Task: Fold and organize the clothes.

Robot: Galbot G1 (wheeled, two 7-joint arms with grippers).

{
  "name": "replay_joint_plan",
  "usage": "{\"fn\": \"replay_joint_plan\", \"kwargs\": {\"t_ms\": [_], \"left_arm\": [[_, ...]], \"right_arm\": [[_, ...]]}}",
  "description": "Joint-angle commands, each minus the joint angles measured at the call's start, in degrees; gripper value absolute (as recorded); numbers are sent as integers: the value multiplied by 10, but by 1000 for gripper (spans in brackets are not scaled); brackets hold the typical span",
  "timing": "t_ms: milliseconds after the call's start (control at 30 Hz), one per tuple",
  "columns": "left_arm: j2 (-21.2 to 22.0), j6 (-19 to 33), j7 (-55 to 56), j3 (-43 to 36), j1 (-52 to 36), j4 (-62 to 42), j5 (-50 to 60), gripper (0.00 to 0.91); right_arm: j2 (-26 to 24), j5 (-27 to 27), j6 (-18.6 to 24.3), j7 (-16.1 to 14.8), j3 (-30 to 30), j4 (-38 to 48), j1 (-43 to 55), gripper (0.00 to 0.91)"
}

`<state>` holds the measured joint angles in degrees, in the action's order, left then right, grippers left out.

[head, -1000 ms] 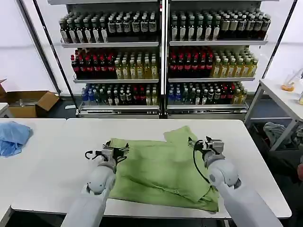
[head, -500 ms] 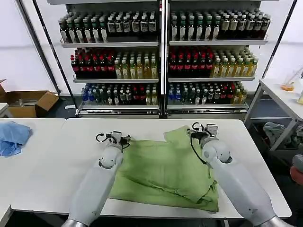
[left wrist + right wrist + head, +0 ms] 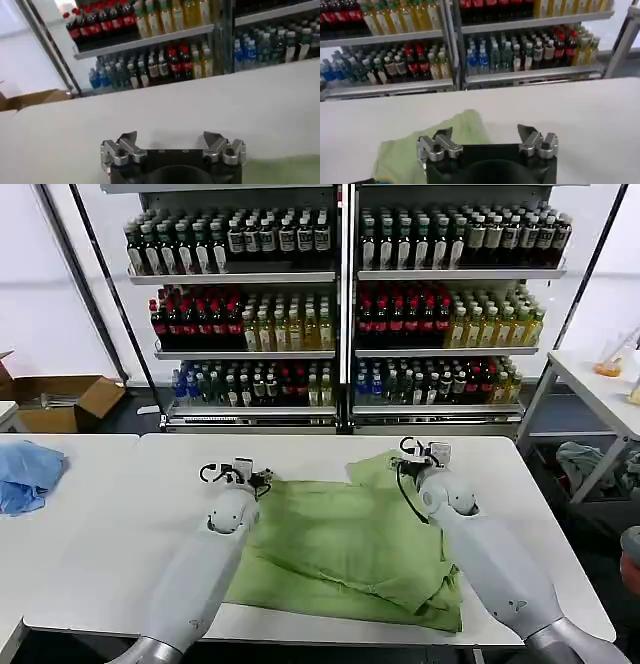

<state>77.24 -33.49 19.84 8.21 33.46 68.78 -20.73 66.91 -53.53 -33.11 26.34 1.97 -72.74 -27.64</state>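
Jaws of both grippers gape wide, empty, the right at the shirt's edge, the left over bare table beside it.

Both arms had smooth, rounded light-grey shells, tapering toward the wrists. Left claw (image 3: 238,474) and right claw (image 3: 424,452) were black-bodied with silver metal fingers (image 3: 120,148), visible screws and pivot pins at the knuckles. A black cable looped along the right wrist, another curled beside the left claw.

White table (image 3: 120,514) before me, crumpled blue cloth (image 3: 28,474) at my far left, open cardboard box (image 3: 60,399) on the floor, shelves of bottles (image 3: 340,304) behind, side table (image 3: 600,384) at my right.
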Motion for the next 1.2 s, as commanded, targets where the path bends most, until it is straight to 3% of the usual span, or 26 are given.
{"fn": "replay_joint_plan", "kwargs": {"t_ms": [33, 100, 167, 233, 367, 400, 433, 467, 500, 833, 1200], "left_arm": [[-6, 0, 37, 3, 41, 55, -73, 907], [-8, 0, 38, 5, 50, 63, -78, 907], [-11, 0, 39, 9, 59, 70, -82, 907], [-12, 0, 40, 10, 65, 75, -82, 907], [-16, 0, 44, 16, 75, 83, -85, 907], [-17, 0, 46, 19, 77, 83, -88, 806], [-17, 0, 49, 20, 77, 84, -94, 212], [-17, 1, 50, 21, 80, 86, -99, 81], [-16, 1, 50, 20, 80, 87, -99, 40], [-5, 2, 50, 26, 74, 84, -95, 30], [-6, 4, 46, 53, 77, 146, -84, 20]], "right_arm": [[10, -8, -1, -3, 5, 33, 9, 806], [12, -9, -1, -3, 6, 37, 8, 595], [15, -10, -1, -4, 5, 44, 8, 121], [18, -10, -1, -4, 3, 49, 8, 0], [24, -10, -1, -1, 2, 54, 7, 0], [25, -9, -1, -1, 2, 53, 6, 0], [25, -9, 0, -1, 2, 53, 6, 0], [26, -9, 0, -1, 2, 53, 6, 0], [26, -9, 0, -1, 2, 53, 6, 0], [23, 3, 3, -10, 4, 46, 7, 0], [3, 72, 53, -34, -7, -25, -19, 0]]}}
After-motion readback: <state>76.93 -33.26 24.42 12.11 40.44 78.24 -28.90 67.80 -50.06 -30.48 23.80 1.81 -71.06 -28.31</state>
